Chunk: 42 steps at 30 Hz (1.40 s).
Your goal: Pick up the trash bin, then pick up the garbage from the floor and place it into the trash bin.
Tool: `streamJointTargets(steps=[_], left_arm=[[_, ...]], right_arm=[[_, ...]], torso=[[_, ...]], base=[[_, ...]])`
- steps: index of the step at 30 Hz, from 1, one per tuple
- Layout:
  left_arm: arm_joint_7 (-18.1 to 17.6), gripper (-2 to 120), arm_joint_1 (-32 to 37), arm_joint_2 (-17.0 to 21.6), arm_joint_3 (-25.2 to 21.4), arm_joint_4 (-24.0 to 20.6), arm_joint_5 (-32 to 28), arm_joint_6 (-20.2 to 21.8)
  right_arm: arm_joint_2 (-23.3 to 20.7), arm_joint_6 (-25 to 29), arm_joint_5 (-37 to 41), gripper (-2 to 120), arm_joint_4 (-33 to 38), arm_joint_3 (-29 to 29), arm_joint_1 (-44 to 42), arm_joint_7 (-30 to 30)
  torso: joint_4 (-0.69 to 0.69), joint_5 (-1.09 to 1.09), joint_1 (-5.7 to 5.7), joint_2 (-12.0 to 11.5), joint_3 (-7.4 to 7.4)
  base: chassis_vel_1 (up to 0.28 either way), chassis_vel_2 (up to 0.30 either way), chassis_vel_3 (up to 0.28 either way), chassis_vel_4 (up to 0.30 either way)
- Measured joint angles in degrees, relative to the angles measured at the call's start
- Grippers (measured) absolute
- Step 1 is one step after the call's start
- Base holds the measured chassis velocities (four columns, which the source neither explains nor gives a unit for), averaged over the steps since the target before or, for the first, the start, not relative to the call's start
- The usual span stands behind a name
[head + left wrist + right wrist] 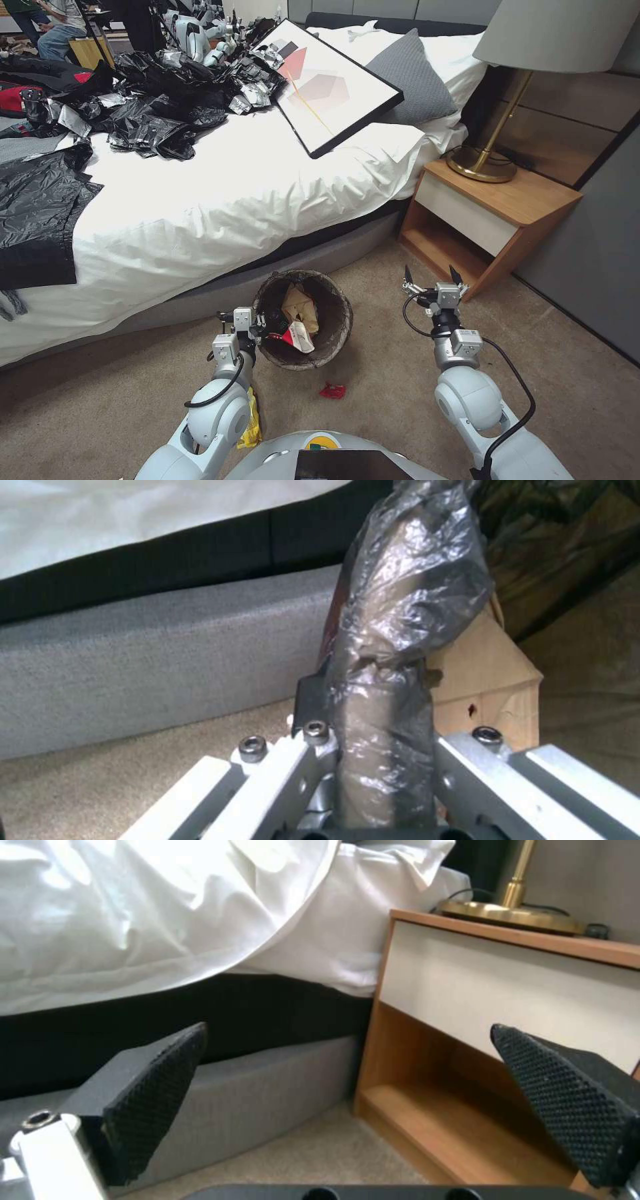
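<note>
Left fingers (313, 700) clamped on trash bin (333, 333) rim

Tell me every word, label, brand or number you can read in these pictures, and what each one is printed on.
None can be read.
Small tag on the right gripper wrist: too small to read.
Yellow round sticker on the robot's body: no letters can be made out.
Red-and-white wrapper in the trash bin, whose rim the left gripper grips: print too small.
Framed picture on the bed: coloured shapes, no words.
</note>
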Motion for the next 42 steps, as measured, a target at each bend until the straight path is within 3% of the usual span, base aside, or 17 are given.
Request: streamJointTargets(steps=[12, 42], left_arm=[[-0.6, 3, 0.1, -0.1, 0.2, 0.1, -0.9, -0.4], [-0.7, 3, 1.4, -0.2, -0.6, -1.3, 0.1, -0.3]], right_arm=[[2.9, 0.4, -1.6, 100, -0.8, -1.7, -0.4, 0.2], [3.6, -1.1, -1.6, 100, -0.6, -3.3, 0.6, 1.8]], torso=[[-0.01, -0.01, 0.0, 0.0, 0.0], [0.03, 0.0, 0.0, 0.0, 0.0]], base=[[0.0, 0.0, 0.0, 0.0], [0.074, 0.075, 0.073, 0.077]])
